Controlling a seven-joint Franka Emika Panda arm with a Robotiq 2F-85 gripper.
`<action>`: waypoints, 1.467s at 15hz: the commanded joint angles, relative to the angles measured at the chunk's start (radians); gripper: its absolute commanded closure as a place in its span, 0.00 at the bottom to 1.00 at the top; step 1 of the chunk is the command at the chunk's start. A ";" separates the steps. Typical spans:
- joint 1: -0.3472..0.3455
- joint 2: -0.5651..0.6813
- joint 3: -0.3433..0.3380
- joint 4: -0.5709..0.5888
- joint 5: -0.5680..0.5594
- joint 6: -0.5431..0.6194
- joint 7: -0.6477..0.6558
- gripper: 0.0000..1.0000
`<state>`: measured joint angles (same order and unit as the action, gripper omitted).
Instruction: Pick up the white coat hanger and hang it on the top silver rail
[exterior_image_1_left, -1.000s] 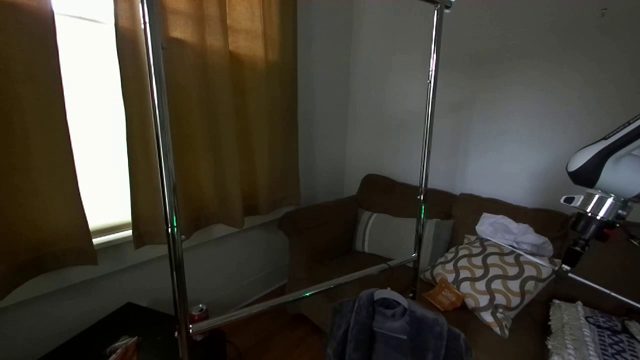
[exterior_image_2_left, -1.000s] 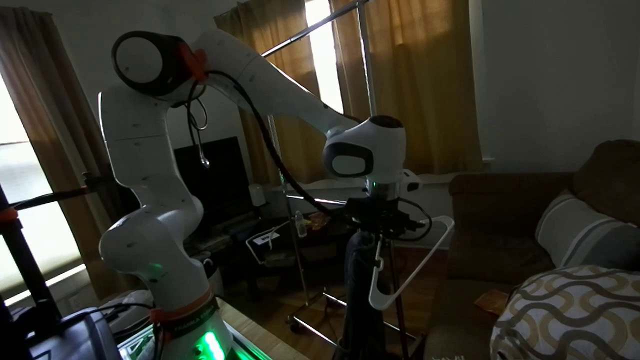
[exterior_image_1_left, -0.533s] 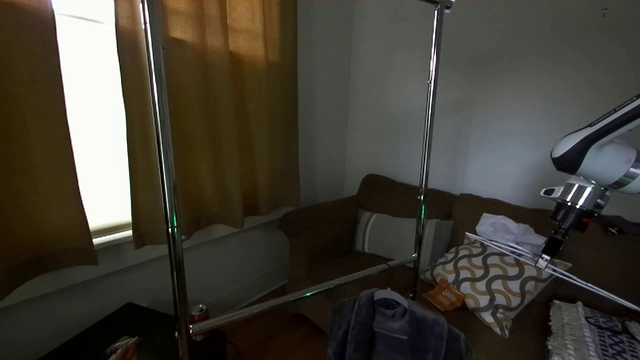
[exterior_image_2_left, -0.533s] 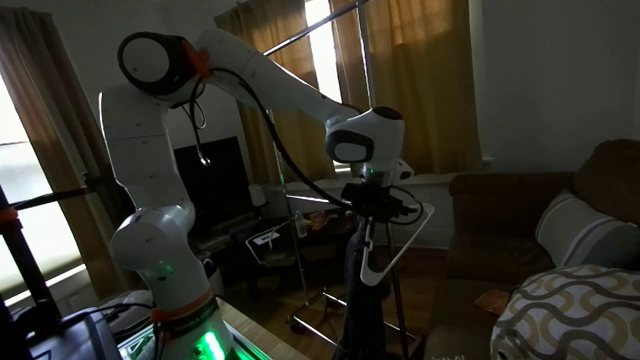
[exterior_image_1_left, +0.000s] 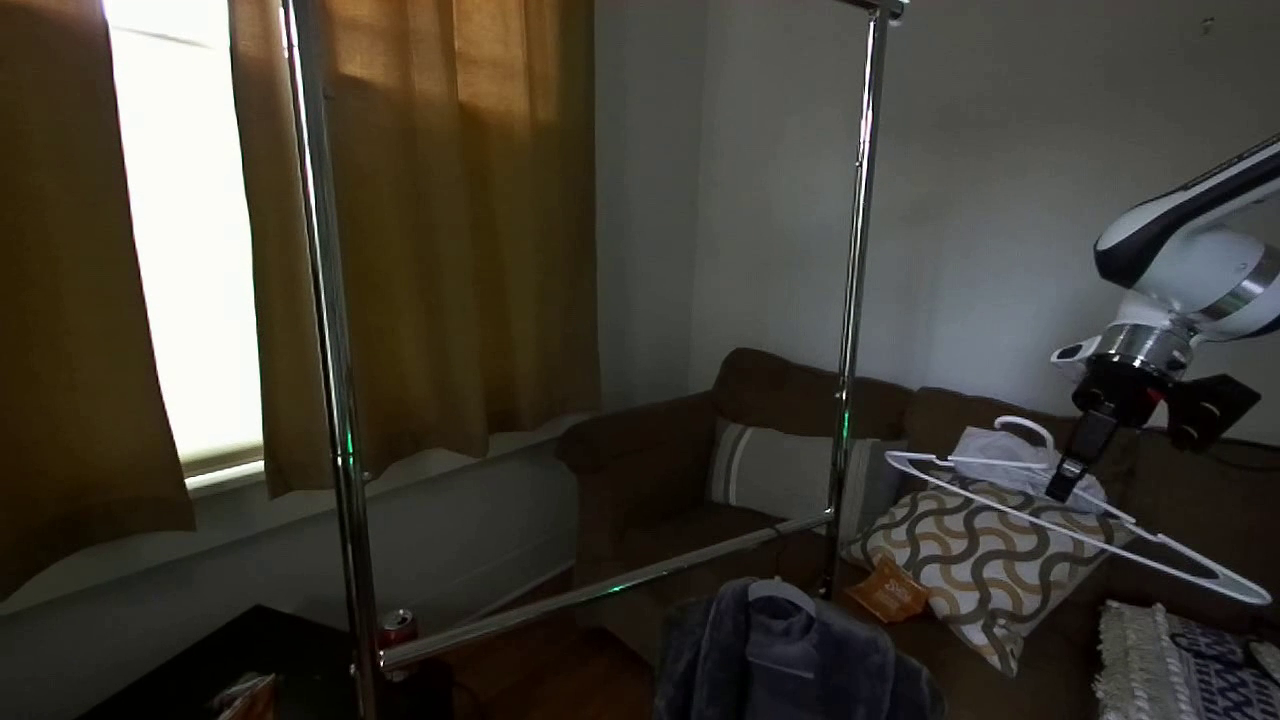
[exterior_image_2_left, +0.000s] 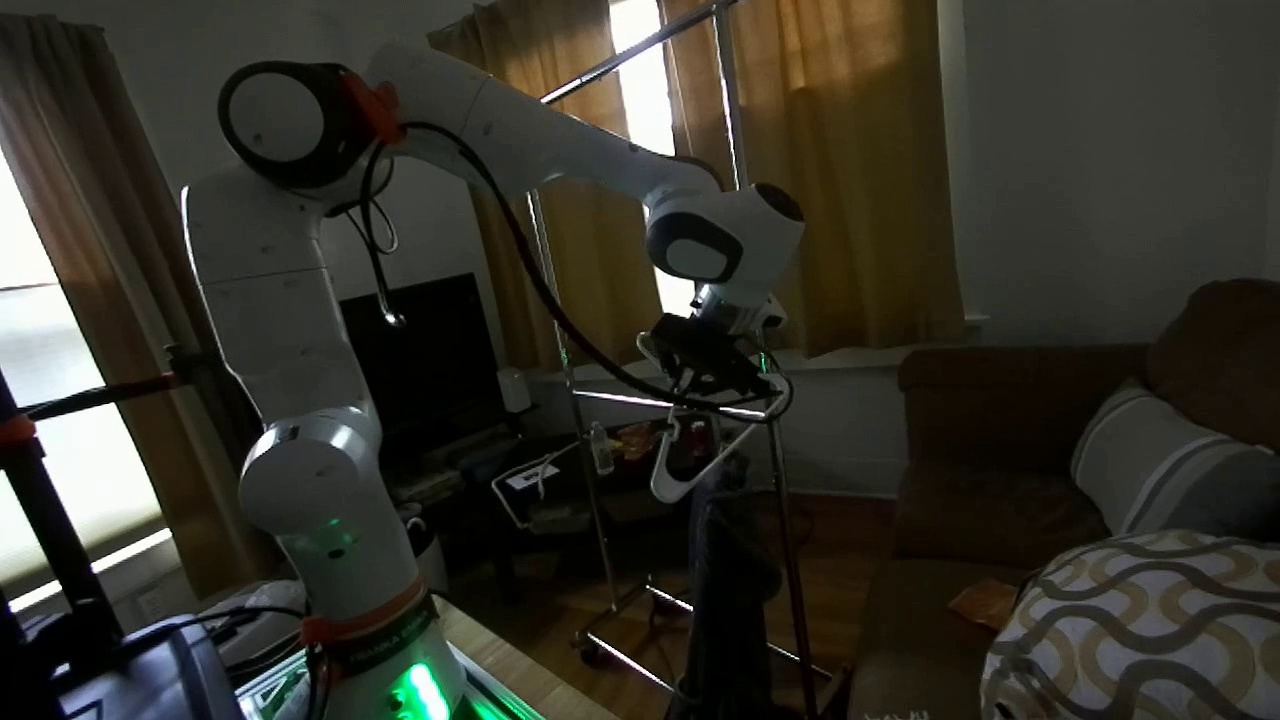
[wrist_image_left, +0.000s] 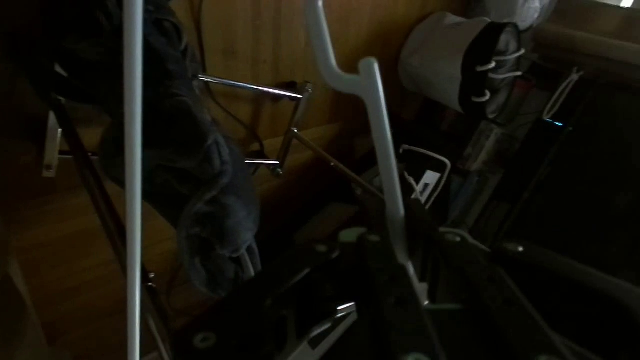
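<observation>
White, thin, triangular coat hanger (wrist_image_left: 387, 145) is held tilted in the air, one arm clamped between the black fingers (exterior_image_1_left: 1088, 440), below and well apart from the horizontal silver metal top rail (exterior_image_2_left: 625, 57). The carrying step is judged to be in hand; next, its hook must be raised and passed over the rail. Contents of the white-and-black fabric basket (wrist_image_left: 445, 62) cannot be made out.
</observation>
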<state>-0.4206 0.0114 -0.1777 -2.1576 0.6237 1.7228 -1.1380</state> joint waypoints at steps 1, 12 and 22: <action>0.055 -0.030 -0.046 0.017 0.081 -0.112 0.038 0.96; 0.123 -0.008 -0.053 0.189 0.420 -0.473 0.099 0.96; 0.130 -0.012 -0.051 0.191 0.426 -0.456 0.077 0.96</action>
<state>-0.3111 -0.0041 -0.2114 -1.9758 1.0248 1.2721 -1.0527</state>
